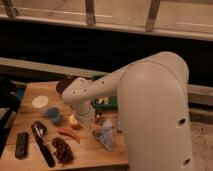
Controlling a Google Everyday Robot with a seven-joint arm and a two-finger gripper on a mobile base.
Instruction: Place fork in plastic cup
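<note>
arm (150, 110): bulky white shell filling the right half of the frame; it reaches left and down over the desk, and its right side and base are cut off at the lower edge.
desk (85, 155): light wood, lower left of the frame; its right part is hidden behind the arm.
purple bowl (63, 84): at the desk's back edge, mostly covered by the arm's wrist.
green thing (109, 102): a fair patch shows behind the arm; what it is cannot be told.
pale crumpled thing (106, 135): lower centre, just right of the gripper; hard to make out.
black-handled tool (42, 146): lies slanted at lower left.
red chili pepper (69, 133): beside the tool, below the cup.
gripper (96, 126): low over the desk at centre, under the wrist; jaws almost closed.
plastic cup (52, 114): light blue, round, upright, left of the gripper and apart from it.
fork: cannot be picked out anywhere; whether the jaws hold it cannot be told.
</note>
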